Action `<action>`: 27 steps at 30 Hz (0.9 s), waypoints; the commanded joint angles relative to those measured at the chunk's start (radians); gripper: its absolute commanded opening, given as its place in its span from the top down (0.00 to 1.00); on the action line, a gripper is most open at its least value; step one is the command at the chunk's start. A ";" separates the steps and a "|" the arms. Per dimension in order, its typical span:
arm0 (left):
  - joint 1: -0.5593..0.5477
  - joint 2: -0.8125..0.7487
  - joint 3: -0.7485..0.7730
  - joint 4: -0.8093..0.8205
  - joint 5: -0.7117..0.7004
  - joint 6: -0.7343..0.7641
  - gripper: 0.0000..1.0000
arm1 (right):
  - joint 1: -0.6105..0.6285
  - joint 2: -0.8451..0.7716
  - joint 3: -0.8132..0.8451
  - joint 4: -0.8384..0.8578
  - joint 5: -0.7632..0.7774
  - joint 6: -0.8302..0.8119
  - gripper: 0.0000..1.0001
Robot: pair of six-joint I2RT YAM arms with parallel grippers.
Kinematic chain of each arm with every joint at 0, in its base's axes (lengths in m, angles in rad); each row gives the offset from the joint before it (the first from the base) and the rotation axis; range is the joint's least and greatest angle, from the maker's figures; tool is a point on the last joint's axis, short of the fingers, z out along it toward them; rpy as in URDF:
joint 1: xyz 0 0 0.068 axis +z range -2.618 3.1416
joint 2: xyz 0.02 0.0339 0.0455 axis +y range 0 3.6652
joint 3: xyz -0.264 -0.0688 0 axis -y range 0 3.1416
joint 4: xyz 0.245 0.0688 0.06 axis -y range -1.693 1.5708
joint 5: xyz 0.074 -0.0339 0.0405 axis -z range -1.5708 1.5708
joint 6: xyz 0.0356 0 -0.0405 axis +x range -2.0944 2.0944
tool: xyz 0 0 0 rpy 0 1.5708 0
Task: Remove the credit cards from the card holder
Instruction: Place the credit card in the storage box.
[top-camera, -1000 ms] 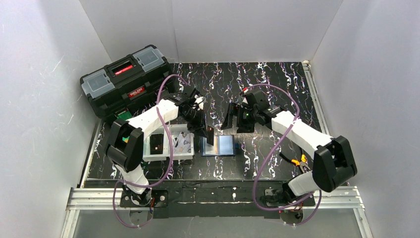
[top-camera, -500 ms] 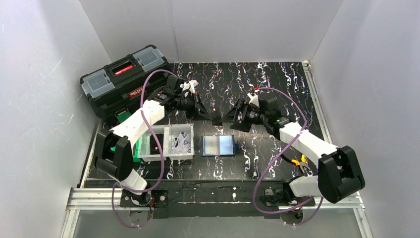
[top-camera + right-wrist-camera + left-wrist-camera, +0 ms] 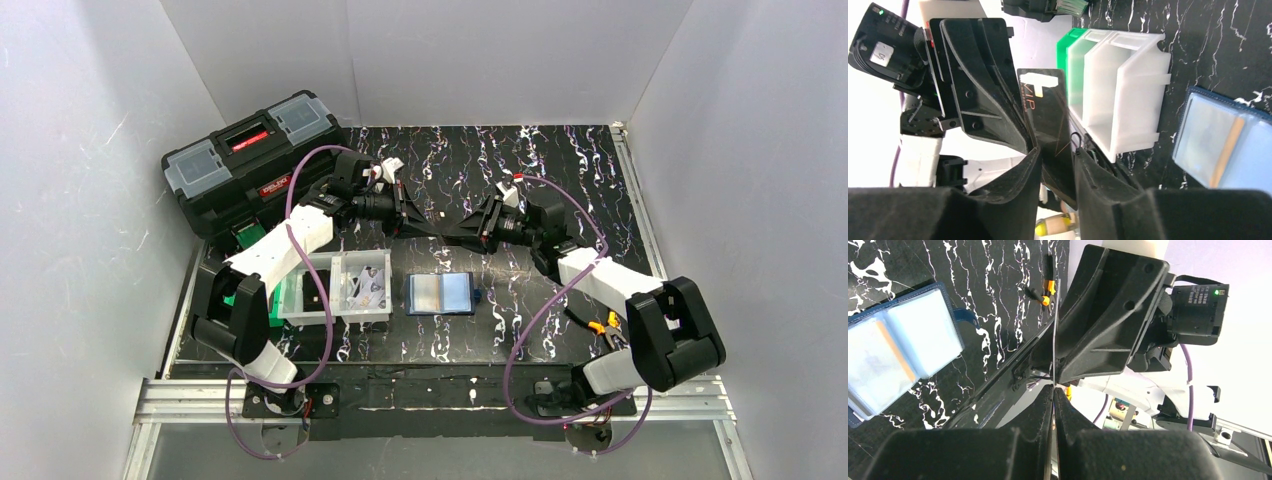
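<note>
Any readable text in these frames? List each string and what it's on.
"VIP": on the dark card, seen in the right wrist view.
Red labels on the black toolbox: too small to read.
Grey sticker on the left wrist camera housing: blurred.
White print on the right wrist camera housing: too small to read.

The top camera overlooks the whole worktop [image 3: 600,160] from its near edge. Wrist cameras face each other closely mid-table, both showing the card holder [image 3: 903,350].

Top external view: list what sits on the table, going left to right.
toolbox → white bins → card holder → pliers
</note>
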 commanded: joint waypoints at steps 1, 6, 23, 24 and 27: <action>0.007 -0.049 -0.014 0.021 0.046 -0.014 1.00 | -0.011 -0.001 -0.007 0.117 -0.050 0.063 0.69; 0.008 -0.054 -0.019 0.030 0.048 -0.022 0.84 | -0.012 0.017 -0.003 0.159 -0.094 0.085 0.99; 0.017 -0.037 -0.041 0.166 0.056 -0.129 0.87 | -0.003 0.150 -0.019 0.531 -0.233 0.328 0.99; 0.017 -0.035 -0.044 0.167 0.055 -0.129 0.94 | -0.001 0.149 -0.017 0.526 -0.237 0.324 0.99; 0.017 -0.036 -0.056 0.162 0.039 -0.119 1.00 | 0.001 0.134 -0.011 0.463 -0.249 0.276 0.85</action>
